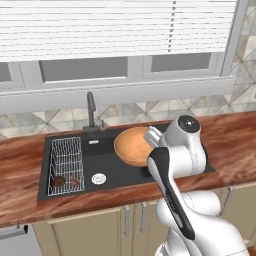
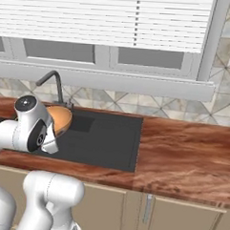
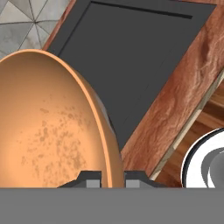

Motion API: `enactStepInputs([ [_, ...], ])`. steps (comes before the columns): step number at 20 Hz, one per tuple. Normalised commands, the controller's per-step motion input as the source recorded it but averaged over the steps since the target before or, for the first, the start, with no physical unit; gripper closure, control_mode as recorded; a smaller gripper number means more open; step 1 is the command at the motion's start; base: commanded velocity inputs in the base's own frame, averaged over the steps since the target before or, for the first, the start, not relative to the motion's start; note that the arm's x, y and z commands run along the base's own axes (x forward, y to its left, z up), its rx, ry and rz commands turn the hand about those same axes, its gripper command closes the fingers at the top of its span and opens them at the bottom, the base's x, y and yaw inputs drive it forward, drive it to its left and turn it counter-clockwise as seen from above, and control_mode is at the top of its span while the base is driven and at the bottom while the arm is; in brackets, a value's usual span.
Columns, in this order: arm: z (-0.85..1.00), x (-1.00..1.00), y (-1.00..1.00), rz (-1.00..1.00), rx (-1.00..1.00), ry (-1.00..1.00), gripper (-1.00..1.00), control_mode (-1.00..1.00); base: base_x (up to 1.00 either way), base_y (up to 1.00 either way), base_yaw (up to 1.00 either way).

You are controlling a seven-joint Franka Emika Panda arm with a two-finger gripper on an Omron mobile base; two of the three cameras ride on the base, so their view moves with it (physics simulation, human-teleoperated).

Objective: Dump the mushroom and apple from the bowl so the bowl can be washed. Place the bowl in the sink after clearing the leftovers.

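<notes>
The light orange-tan bowl (image 1: 132, 146) hangs tilted on its side over the right half of the black sink (image 1: 120, 172). Its inside is empty and faintly stained (image 3: 52, 131). My gripper (image 3: 113, 177) is shut on the bowl's rim, one finger on each side of the wall. From the right base view the bowl (image 2: 60, 120) peeks out behind my arm, above the sink (image 2: 106, 140). A small dark brown piece (image 1: 59, 181) and a small red piece (image 1: 75, 182), the mushroom and the apple by their look, lie in the white wire rack (image 1: 66, 160) at the sink's left end.
A dark curved faucet (image 1: 91, 110) stands behind the sink, and a round silver drain (image 1: 99, 178) sits in its floor. Wooden counter (image 2: 182, 149) stretches to the right. A window with blinds runs along the wall above.
</notes>
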Motion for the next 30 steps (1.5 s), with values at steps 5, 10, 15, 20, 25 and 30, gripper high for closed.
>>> enactStepInputs([
  [5, 0.0, 0.0, 0.0, 0.0, 0.0, 0.0, 1.0, 1.0, 0.0, -0.43, 0.0],
  [10, 0.0, 0.0, 0.0, 0.0, 0.0, 0.0, 1.0, 1.0, 0.0, -0.46, 0.0],
  [15, 0.0, 0.0, 0.0, 0.0, 0.0, 0.0, 1.0, 1.0, 0.0, -0.38, 0.0],
  [20, 0.0, 0.13, -0.03, 0.0, 0.0, 0.0, 1.0, -1.0, 0.0, -0.12, 0.0],
  [25, 0.0, 0.52, 0.0, 0.01, 0.0, 0.04, 1.0, -1.0, 0.0, 0.0, 0.0],
  [30, 0.0, 0.49, 0.0, 0.1, 0.0, 0.13, 1.0, -1.0, 0.0, 0.0, 0.0],
])
